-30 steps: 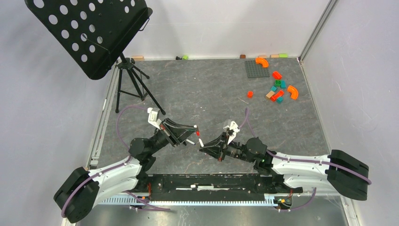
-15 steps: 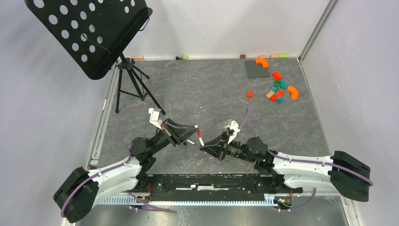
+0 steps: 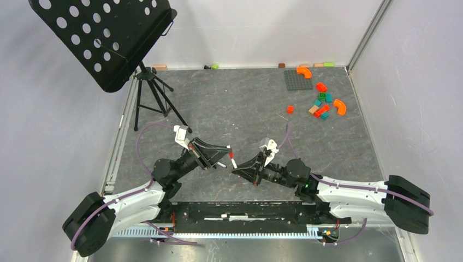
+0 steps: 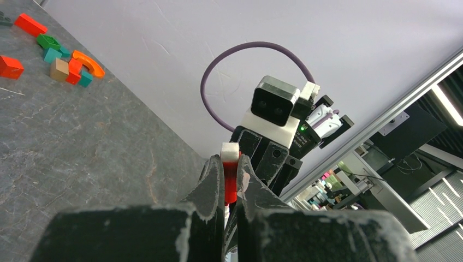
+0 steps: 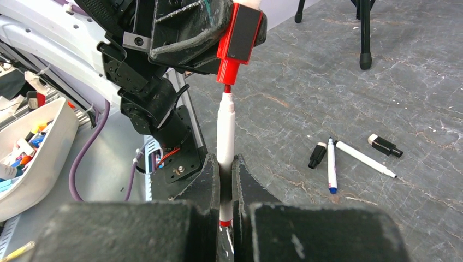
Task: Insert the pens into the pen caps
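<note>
Red cap (image 5: 238,33) sat clamped in left gripper (image 4: 230,170) | right gripper (image 5: 225,164) pinched red pen (image 5: 225,128), nib at 12 o'clock meeting cap | I favoured a straight, slow push.

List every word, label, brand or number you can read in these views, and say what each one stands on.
No text can be read in any view.
On the red pen cap: no print visible.
On the white pen below it: the barrel looks plain, with no label showing.
On the loose pens lying on the table: too small to tell whether there is any print.
On the toy blocks: no markings visible.
</note>
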{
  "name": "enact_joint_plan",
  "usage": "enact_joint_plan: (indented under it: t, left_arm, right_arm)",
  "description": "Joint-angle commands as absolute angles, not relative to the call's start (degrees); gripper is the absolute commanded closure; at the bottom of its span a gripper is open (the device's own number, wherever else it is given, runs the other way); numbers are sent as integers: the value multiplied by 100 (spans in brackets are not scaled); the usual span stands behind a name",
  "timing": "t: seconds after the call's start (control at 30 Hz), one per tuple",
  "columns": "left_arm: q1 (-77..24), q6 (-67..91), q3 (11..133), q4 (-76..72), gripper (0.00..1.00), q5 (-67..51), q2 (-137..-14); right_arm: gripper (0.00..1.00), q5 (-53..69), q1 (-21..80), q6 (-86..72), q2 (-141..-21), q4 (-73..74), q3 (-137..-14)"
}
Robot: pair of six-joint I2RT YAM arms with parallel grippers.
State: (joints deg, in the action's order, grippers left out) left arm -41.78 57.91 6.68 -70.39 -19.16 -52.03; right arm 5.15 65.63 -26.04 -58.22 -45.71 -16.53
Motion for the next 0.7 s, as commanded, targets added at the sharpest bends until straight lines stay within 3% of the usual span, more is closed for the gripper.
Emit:
enact_joint_plan:
  t: [0.0, 0.67]
  left_arm:
    - [-4219, 5502, 800, -7204, 98, -1844, -5181]
    - [-4280, 5423, 747, -7187, 98, -1789, -5238]
  right_arm:
    - [100, 326, 6594, -2494, -5674, -4665, -1837]
    - [100, 325, 6592, -2691, -5737, -4676, -1933]
